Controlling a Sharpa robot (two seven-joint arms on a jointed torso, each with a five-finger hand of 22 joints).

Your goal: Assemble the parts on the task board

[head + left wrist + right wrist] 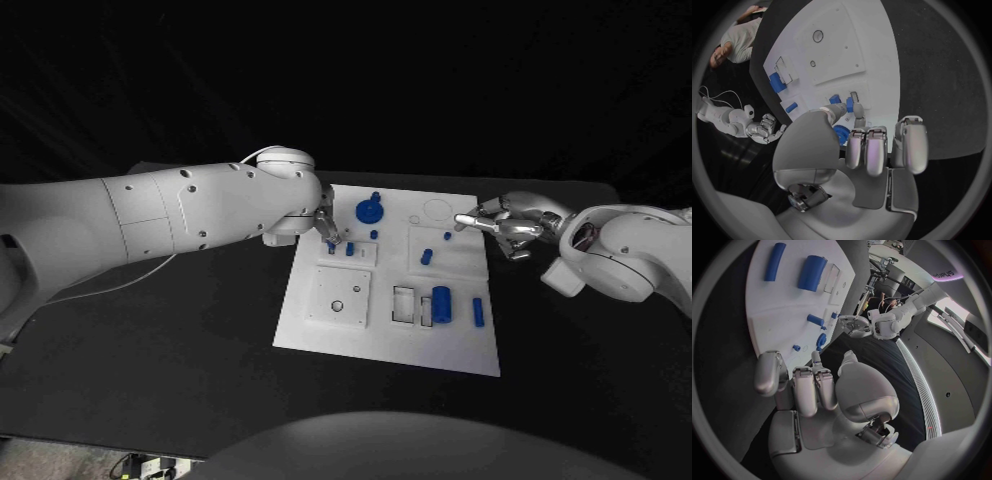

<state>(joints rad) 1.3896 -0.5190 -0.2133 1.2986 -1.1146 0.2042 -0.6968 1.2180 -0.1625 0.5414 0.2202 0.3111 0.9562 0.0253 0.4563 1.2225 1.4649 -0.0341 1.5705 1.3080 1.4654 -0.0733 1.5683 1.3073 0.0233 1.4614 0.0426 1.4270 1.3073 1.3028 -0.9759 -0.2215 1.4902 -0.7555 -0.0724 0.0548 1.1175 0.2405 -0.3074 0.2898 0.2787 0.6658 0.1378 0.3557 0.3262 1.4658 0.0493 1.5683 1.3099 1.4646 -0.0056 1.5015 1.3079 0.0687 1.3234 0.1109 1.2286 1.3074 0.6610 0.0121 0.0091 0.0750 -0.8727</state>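
Your task board [387, 330] lies in the middle of the black desk [173, 330], with blue parts scattered on it: a round gear-like part [372, 211] near the far edge, a cylinder [443, 304] and a slim bar [477, 312] toward the near right. Your left robot hand [326, 226] reaches over small blue pegs [349, 249]; whether it pinches one, you cannot tell. Your right robot hand [502, 225] hovers at the board's right edge, fingers curled in, apparently empty. A loose peg could tip or roll if nudged. No legible writing on the board.
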